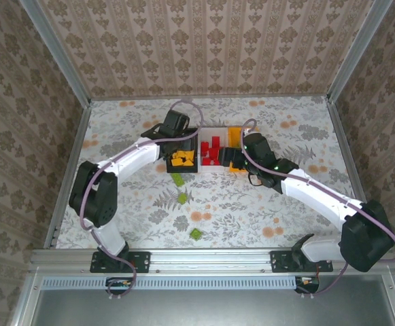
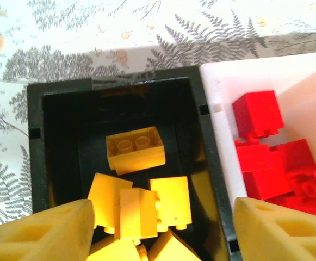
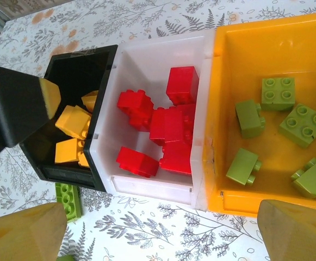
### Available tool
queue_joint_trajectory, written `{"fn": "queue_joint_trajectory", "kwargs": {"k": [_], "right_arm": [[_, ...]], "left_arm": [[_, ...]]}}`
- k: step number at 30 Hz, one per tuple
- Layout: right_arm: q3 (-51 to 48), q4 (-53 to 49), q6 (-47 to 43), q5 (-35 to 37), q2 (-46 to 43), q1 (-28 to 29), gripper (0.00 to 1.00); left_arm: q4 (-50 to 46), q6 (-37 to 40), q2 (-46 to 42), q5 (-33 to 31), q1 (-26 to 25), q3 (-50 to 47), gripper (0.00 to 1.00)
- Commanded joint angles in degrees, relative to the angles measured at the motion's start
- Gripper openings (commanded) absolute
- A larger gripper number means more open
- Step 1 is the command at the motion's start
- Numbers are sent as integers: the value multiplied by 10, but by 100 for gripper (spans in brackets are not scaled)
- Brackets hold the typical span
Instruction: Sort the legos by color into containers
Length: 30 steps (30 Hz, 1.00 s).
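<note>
Three joined containers stand mid-table: a black bin (image 1: 170,166) (image 2: 35,152) holding several yellow legos (image 2: 135,148) (image 3: 73,120), a white bin (image 2: 217,92) (image 3: 141,65) holding several red legos (image 2: 258,114) (image 3: 168,128), and an orange bin (image 3: 245,43) holding several green legos (image 3: 303,124). My left gripper (image 1: 179,151) (image 2: 163,239) hangs open over the black bin, with loose yellow bricks lying in the bin below its fingers. My right gripper (image 1: 232,160) (image 3: 160,239) is open and empty above the white and orange bins.
Three green legos lie on the patterned table in front of the bins: one (image 1: 177,179) (image 3: 68,200) close to the black bin, one (image 1: 182,198) nearer, and one (image 1: 195,234) close to the front edge. Wallpapered walls surround the table.
</note>
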Motion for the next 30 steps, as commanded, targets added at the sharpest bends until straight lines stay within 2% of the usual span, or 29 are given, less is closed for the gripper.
{"fn": "queue_joint_trajectory", "kwargs": {"k": [1, 3, 6, 11, 15, 20, 26, 30], "right_arm": [[-13, -3, 10, 9, -18, -5, 92], [-16, -1, 11, 5, -19, -5, 92], [-22, 2, 10, 3, -20, -5, 92], [-30, 9, 11, -2, -13, -6, 92], [-30, 13, 12, -7, -5, -6, 92], [-24, 9, 13, -7, -4, -6, 92], [-23, 1, 12, -4, -15, -8, 92], [-23, -2, 12, -3, -22, -9, 92]], "left_arm": [[6, -8, -74, 19, -18, -32, 79], [0, -11, -110, 25, -34, -69, 84], [-27, -16, -155, 29, -58, -120, 87], [-67, -29, -212, 57, -93, -213, 88], [-84, -31, -207, 63, -120, -267, 87], [-46, -37, -160, 56, -134, -295, 74], [-24, -34, -110, 39, -141, -291, 65], [-22, -33, -91, 39, -140, -289, 50]]}}
